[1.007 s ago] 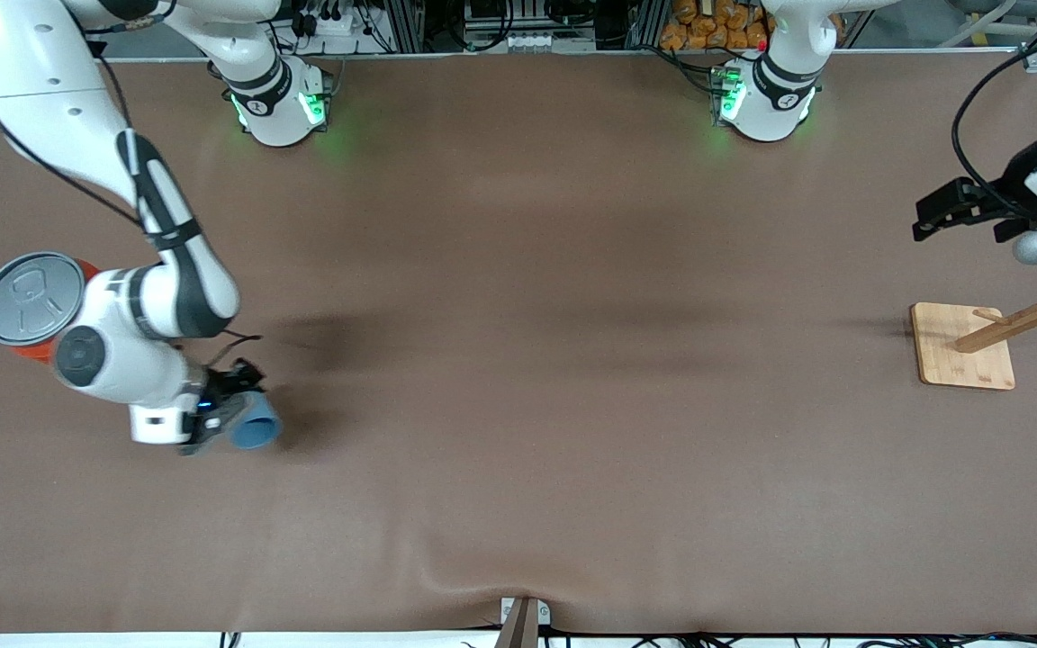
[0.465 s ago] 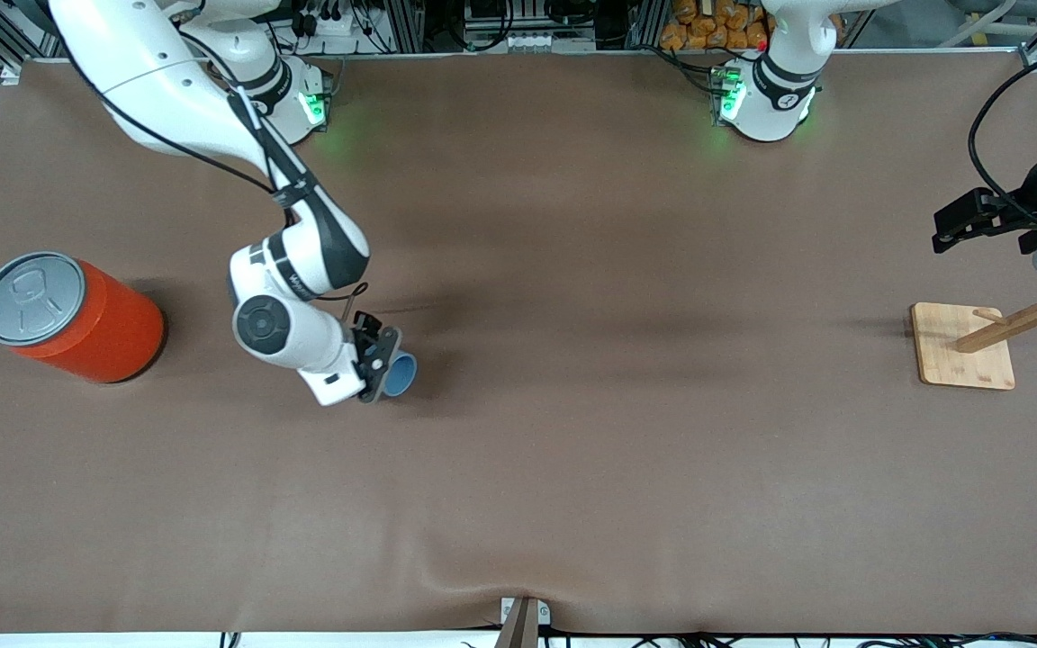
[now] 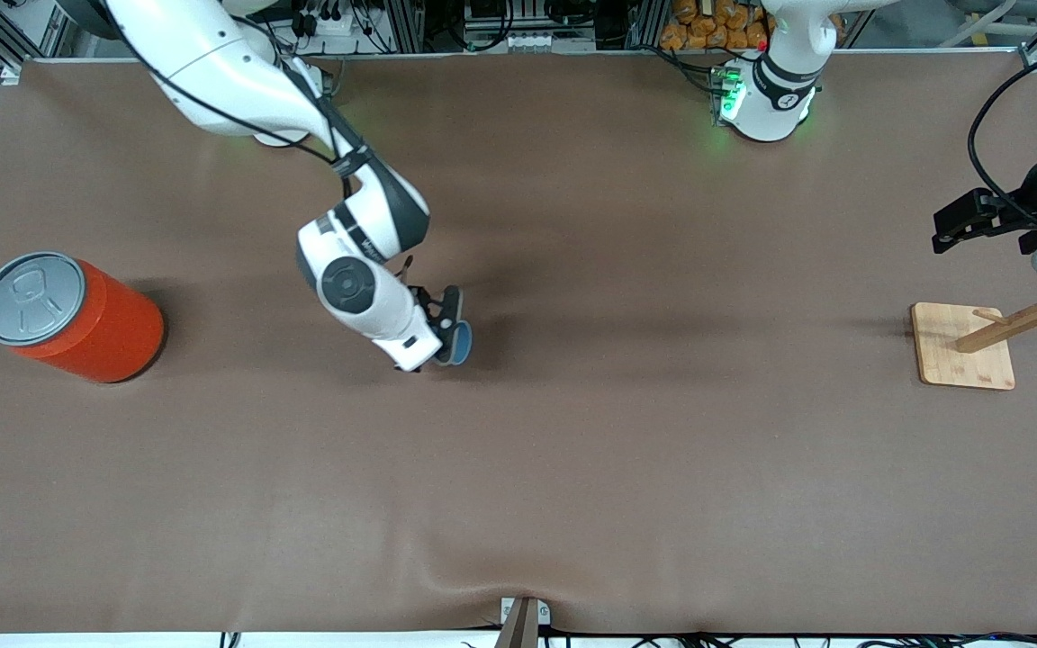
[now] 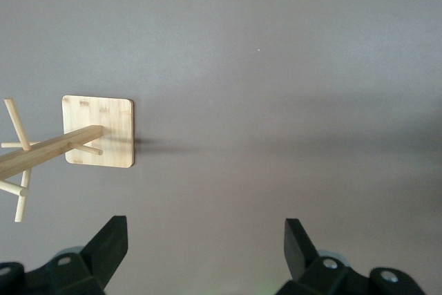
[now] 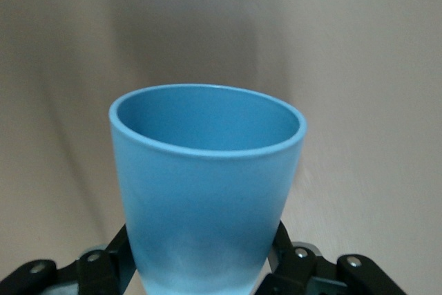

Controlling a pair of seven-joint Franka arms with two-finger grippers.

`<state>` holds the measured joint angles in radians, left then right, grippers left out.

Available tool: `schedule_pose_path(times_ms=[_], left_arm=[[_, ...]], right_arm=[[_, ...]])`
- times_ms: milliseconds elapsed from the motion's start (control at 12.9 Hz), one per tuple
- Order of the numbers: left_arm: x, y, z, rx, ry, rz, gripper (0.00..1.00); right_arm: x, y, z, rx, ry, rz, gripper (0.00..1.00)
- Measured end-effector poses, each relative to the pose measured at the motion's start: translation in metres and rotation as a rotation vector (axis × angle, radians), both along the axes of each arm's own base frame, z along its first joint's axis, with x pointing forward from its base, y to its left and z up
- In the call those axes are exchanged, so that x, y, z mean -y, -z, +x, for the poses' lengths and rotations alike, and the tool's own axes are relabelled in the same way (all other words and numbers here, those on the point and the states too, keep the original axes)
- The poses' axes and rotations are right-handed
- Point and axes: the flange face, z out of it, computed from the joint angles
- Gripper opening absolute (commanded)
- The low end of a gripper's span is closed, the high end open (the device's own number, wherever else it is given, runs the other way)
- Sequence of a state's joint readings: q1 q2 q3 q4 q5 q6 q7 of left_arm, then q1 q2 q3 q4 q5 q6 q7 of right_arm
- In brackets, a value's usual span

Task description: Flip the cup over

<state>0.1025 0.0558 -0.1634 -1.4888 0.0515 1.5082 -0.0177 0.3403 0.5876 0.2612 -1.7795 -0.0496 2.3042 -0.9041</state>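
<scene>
My right gripper is shut on the small light-blue cup and holds it over the middle of the table, toward the right arm's end. In the right wrist view the cup fills the middle, its darker blue mouth pointing away from the wrist, with the black fingers clamped on its narrow base. My left gripper is open and empty, up in the air at the left arm's end of the table; its fingertips show wide apart above bare table.
A large red-orange can with a grey lid stands at the right arm's end. A wooden peg rack on a square base stands at the left arm's end, also in the left wrist view.
My right arm has carried the cup from beside the red can toward the table's middle, and the cup has turned with the gripper. The left gripper shifted slightly, then held still.
</scene>
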Motion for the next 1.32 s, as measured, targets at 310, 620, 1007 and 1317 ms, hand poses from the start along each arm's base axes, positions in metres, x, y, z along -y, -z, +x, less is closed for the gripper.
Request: schedule_pose_path(times_ms=[310, 620, 1007, 1317], left_arm=[[0.000, 0.000, 0.000, -0.001, 0.000, -0.002, 1.00], [-0.006, 0.012, 0.002, -0.028, -0.023, -0.074, 1.00], [-0.015, 0.058, 0.023, -0.063, -0.049, -0.131, 1.00], [-0.001, 0.074, 0.026, -0.082, -0.048, -0.211, 1.00]], right_arm=[[-0.015, 0.009, -0.005, 0.088, -0.111, -0.041, 0.53], [-0.012, 0.020, -0.004, 0.083, -0.113, -0.045, 1.00], [-0.011, 0.020, -0.003, 0.080, -0.113, -0.049, 1.00], [-0.003, -0.005, 0.000, 0.051, 0.022, -0.099, 1.00]])
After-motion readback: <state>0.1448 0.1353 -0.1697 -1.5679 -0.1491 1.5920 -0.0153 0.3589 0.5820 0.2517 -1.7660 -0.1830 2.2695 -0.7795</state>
